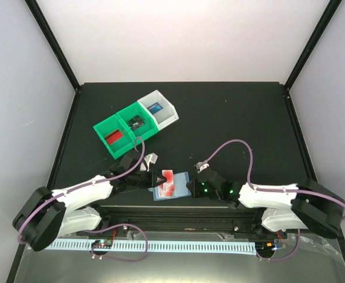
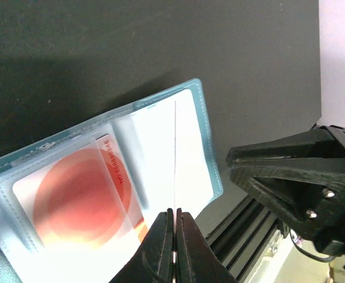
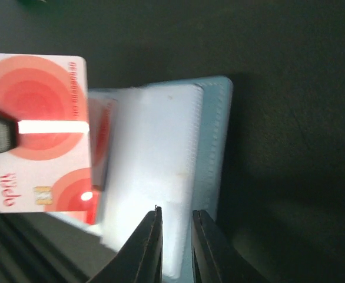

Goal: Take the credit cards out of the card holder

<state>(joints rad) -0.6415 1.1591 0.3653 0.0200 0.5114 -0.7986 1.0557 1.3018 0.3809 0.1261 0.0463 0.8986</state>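
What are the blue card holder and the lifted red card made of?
The card holder: probably soft, see-through plastic; a card shows through its sleeve. The red card: looks like stiff glossy plastic, reflecting a bright streak of light.

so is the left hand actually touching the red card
Touching. The left wrist view shows the left hand shut on the red card, which runs edge-on as a thin line pinched between its fingertips.

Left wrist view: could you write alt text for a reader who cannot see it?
The left fingers are shut on a thin card, seen edge-on as a pale line above the open pale blue card holder. A card with a round red mark lies in the holder's sleeve; the right fingers show at the picture's right.
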